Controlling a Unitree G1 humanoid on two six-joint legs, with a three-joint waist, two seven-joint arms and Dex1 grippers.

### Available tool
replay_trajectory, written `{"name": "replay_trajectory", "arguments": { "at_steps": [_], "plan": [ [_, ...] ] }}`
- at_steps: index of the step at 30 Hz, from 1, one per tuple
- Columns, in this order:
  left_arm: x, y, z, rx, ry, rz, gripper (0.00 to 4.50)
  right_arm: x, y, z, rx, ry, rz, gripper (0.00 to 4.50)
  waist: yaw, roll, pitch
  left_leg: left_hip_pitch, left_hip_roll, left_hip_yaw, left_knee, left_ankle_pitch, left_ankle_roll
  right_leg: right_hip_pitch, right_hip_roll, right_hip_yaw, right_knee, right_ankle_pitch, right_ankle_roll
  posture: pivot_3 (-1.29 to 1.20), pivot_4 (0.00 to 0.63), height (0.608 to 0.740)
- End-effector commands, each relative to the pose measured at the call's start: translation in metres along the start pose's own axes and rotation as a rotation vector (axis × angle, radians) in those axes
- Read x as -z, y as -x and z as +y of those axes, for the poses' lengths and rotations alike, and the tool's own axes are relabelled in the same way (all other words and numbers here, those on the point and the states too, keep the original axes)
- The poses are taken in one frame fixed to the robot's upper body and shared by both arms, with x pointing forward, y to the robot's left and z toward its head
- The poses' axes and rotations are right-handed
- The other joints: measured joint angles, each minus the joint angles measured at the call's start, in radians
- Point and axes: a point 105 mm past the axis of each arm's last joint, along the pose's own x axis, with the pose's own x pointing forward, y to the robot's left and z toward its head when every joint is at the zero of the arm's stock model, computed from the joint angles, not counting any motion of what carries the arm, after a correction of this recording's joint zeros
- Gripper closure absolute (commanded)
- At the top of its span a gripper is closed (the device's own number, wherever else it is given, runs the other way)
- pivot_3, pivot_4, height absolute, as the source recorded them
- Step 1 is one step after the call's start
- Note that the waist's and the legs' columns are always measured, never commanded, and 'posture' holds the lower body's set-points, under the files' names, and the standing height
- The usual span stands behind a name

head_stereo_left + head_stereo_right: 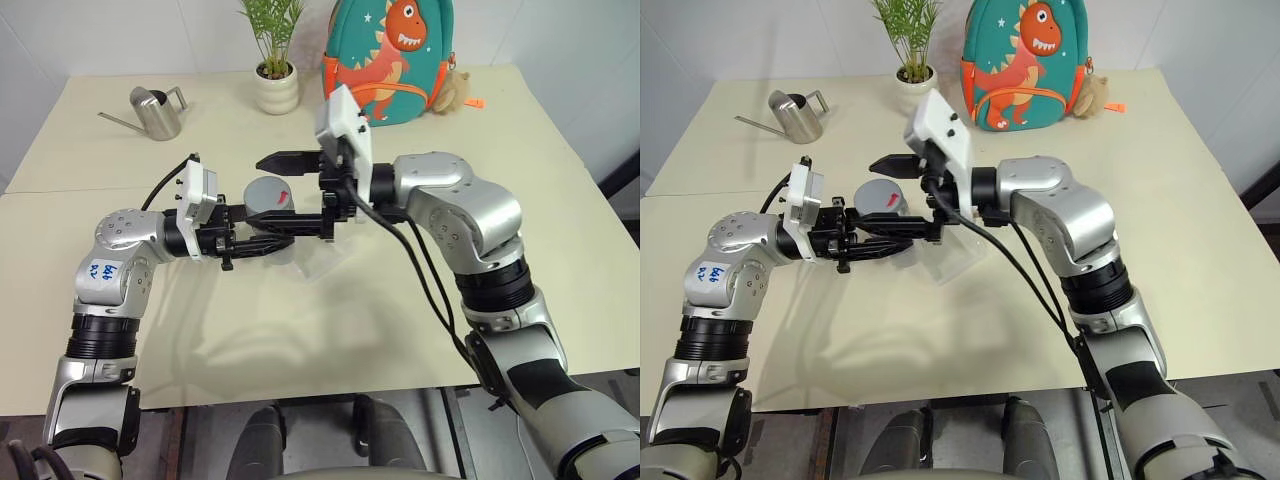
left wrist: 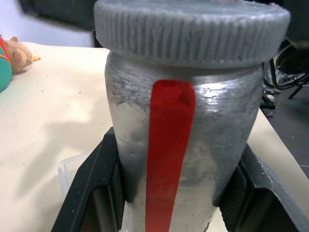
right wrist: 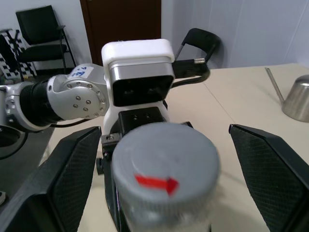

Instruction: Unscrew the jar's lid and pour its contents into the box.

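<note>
My left gripper (image 1: 268, 230) is shut on the jar (image 2: 212, 145), a silvery cylinder with a red stripe, and holds it above the table. The ribbed grey lid (image 2: 193, 34) sits on the jar and carries a red arrow mark on top. My right gripper (image 3: 164, 129) reaches in from the opposite side and is open. Its fingers (image 3: 63, 179) stand wide on either side of the lid (image 3: 164, 164) without touching it. The box (image 1: 322, 256), a clear shallow tray, lies on the table just beneath the two grippers. The contents are hidden inside the jar.
A steel watering can (image 1: 160, 112) stands at the back left of the table. A potted plant (image 1: 276, 85), a dinosaur backpack (image 1: 390, 60) and a small plush toy (image 1: 455, 90) line the far edge. A seam crosses the table's left half.
</note>
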Motion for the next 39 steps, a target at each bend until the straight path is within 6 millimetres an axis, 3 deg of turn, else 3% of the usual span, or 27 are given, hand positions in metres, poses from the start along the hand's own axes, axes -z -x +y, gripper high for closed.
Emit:
{"name": "replay_trajectory", "arguments": {
  "at_steps": [1, 7, 12, 19, 24, 31, 39],
  "plan": [
    [-0.009, -0.001, -0.001, 0.014, -0.045, -0.016, 2.49, -0.015, -0.001, -0.006, 0.034, 0.059, -0.033, 0.05, 0.000, 0.000, 0.000, 0.000, 0.000, 0.000, 0.000, 0.000, 0.000, 0.000, 0.000, 0.000, 0.000, 0.000, 0.000, 0.00, 0.150, 0.740],
    [-0.009, -0.001, -0.001, 0.011, -0.045, -0.016, 2.49, -0.016, 0.013, -0.023, 0.101, 0.070, -0.032, 0.05, 0.000, 0.000, 0.000, 0.000, 0.000, 0.000, 0.000, 0.000, 0.000, 0.000, 0.000, 0.000, 0.000, 0.000, 0.000, 0.00, 0.150, 0.740],
    [-0.008, 0.001, -0.001, 0.004, -0.044, -0.014, 2.49, -0.012, 0.040, -0.037, 0.137, 0.086, -0.004, 0.05, 0.000, 0.000, 0.000, 0.000, 0.000, 0.000, 0.000, 0.000, 0.000, 0.000, 0.000, 0.000, 0.000, 0.000, 0.000, 0.00, 0.150, 0.740],
    [-0.007, 0.002, -0.001, -0.002, -0.047, -0.013, 2.49, -0.020, 0.073, -0.043, 0.114, 0.067, -0.034, 0.05, 0.006, 0.000, 0.000, 0.000, 0.000, 0.000, 0.000, 0.000, 0.000, 0.000, 0.000, 0.000, 0.000, 0.000, 0.000, 0.00, 0.150, 0.740],
    [-0.004, 0.005, 0.000, -0.007, -0.041, -0.002, 2.49, -0.025, 0.085, -0.045, 0.100, 0.065, -0.039, 0.05, -0.005, 0.000, 0.000, 0.000, 0.000, 0.001, -0.001, 0.000, 0.000, 0.000, 0.000, 0.001, -0.001, 0.000, 0.000, 0.00, 0.150, 0.740],
    [-0.004, 0.005, 0.001, -0.007, -0.041, 0.003, 2.49, -0.033, 0.073, -0.031, 0.000, 0.059, -0.074, 0.05, -0.001, 0.000, 0.000, 0.000, 0.000, 0.002, 0.000, 0.000, 0.000, -0.001, 0.001, 0.002, -0.001, 0.000, 0.000, 0.00, 0.150, 0.740],
    [-0.003, 0.005, 0.000, -0.004, -0.036, 0.006, 2.49, -0.028, 0.033, -0.001, -0.103, 0.024, -0.065, 0.05, -0.001, 0.000, 0.000, 0.000, 0.000, 0.002, 0.000, 0.000, 0.000, -0.001, 0.001, 0.002, 0.000, 0.000, 0.000, 0.00, 0.150, 0.740]
  ]
}}
